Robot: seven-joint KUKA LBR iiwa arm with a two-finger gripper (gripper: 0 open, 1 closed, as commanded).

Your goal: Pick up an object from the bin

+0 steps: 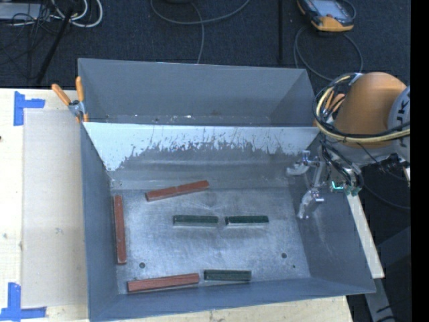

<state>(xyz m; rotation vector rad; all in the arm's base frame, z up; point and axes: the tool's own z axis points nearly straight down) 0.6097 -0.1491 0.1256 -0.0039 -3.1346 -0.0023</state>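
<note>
Six flat bars (177, 191) lay singly in the bin (194, 92), unstacked, which left grip room around some. The pincer (303, 188) hung open and empty beside the right wall, near a dark green bar (247, 221).

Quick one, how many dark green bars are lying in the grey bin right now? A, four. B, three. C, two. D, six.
B: one dark green bar and a second lie end to end in the middle of the floor, and a third lies by the near wall, next to a reddish-brown bar.
</note>
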